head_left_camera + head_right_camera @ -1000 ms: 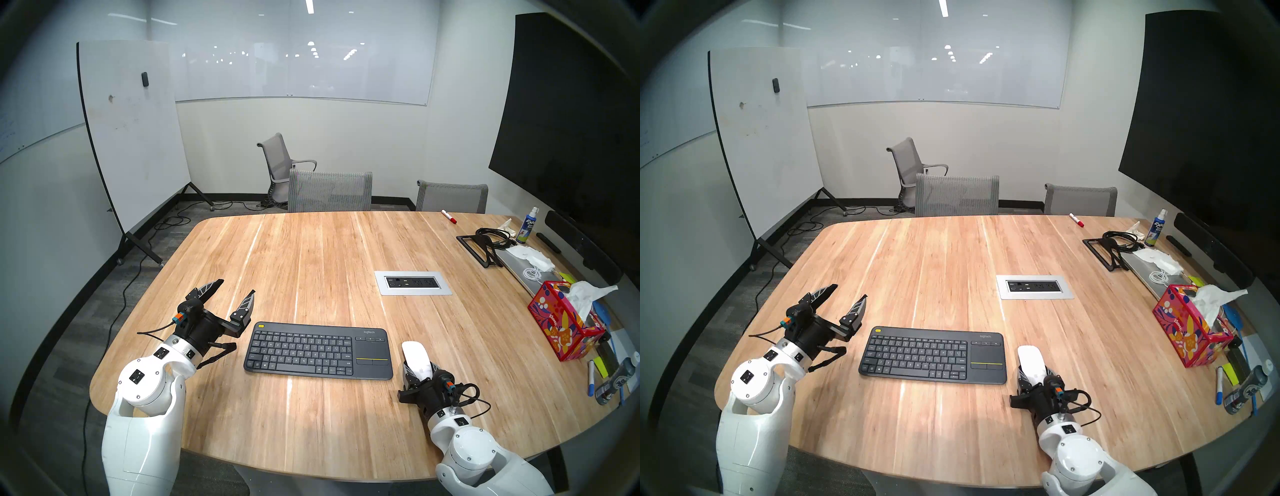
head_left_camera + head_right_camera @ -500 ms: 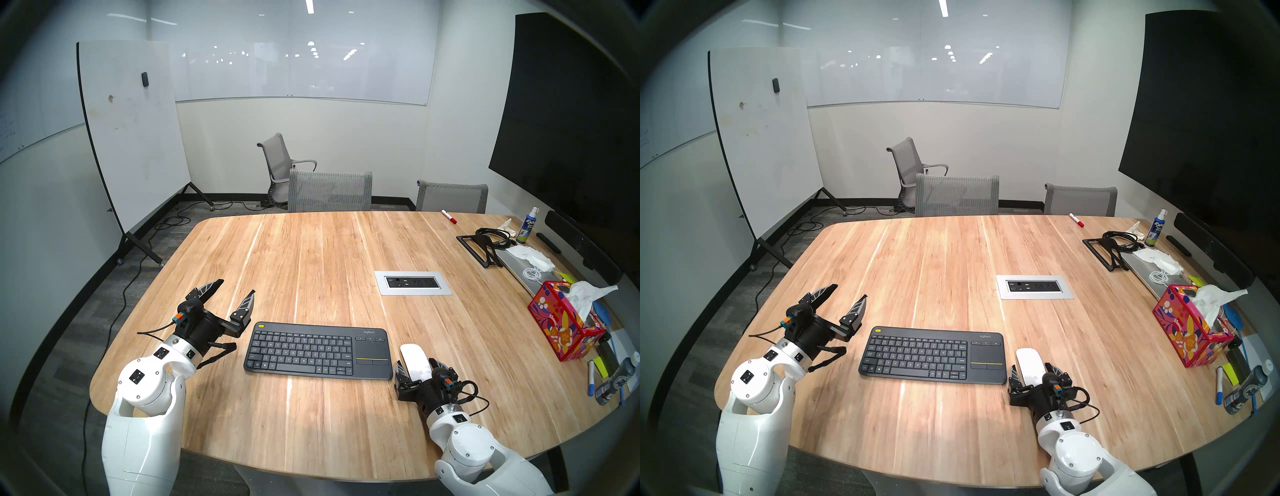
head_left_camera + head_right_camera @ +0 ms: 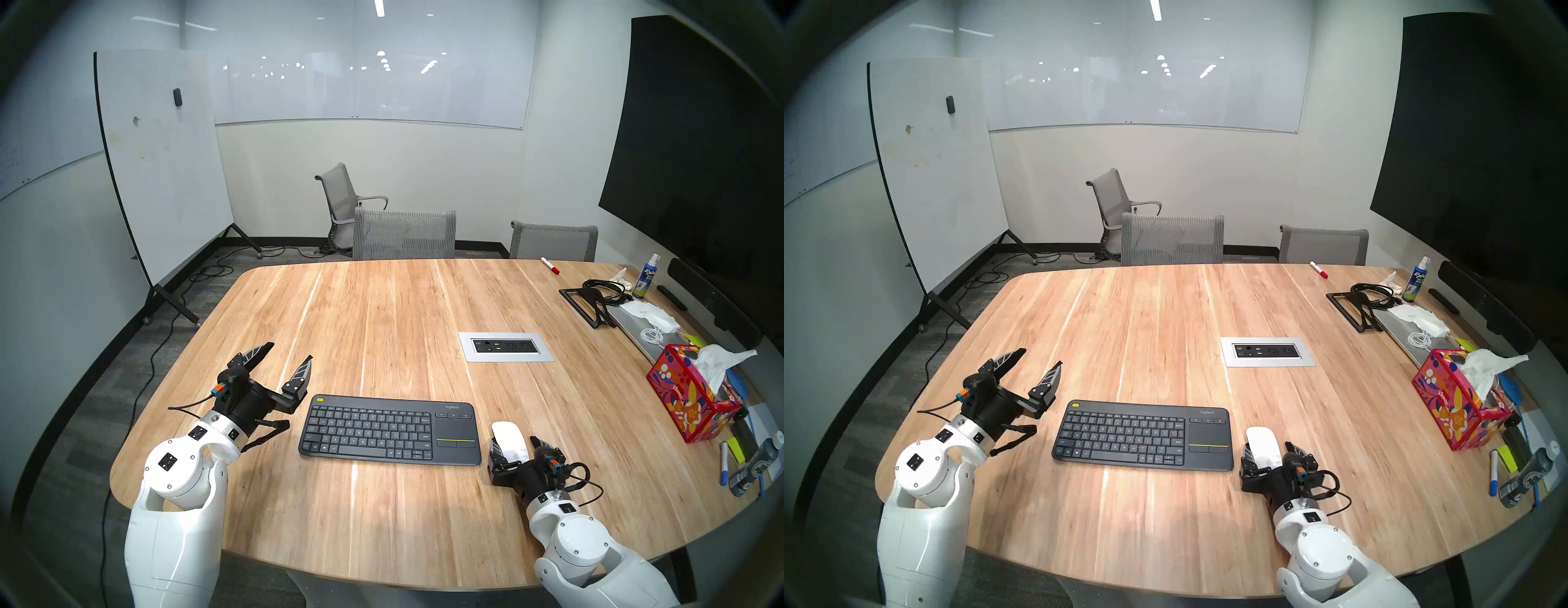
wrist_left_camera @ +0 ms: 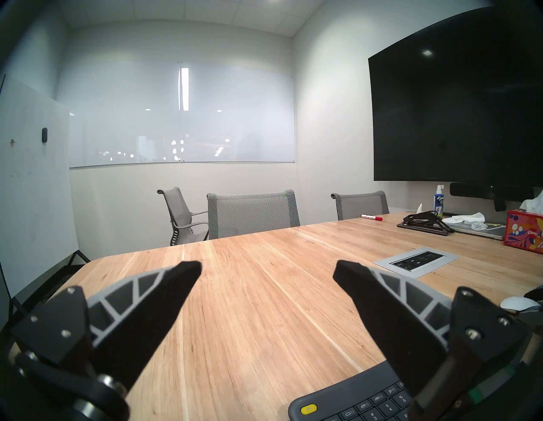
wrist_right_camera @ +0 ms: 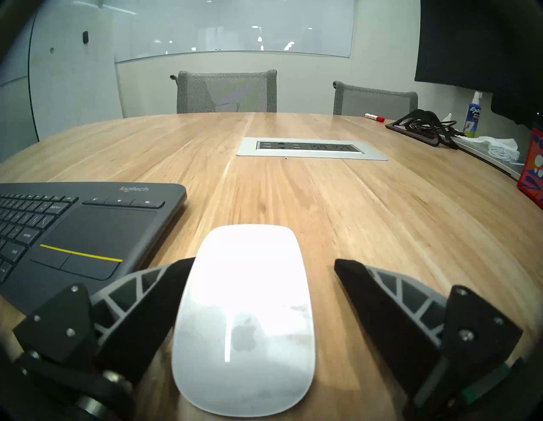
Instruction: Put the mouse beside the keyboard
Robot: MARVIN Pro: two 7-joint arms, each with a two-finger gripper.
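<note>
Where wood grain runs | glossy oval mouse (image 5: 244,317) | beside flat matte keyboard (image 5: 88,232)

On the surface (image 3: 382,322) are lying one keyboard (image 3: 389,429), one mouse (image 3: 510,440), one tissue box (image 3: 689,401), one spray bottle (image 3: 645,278), one red marker (image 3: 550,265). Three chairs (image 3: 404,234) are standing behind; pens at the right edge are blurring together, perhaps two.
</note>
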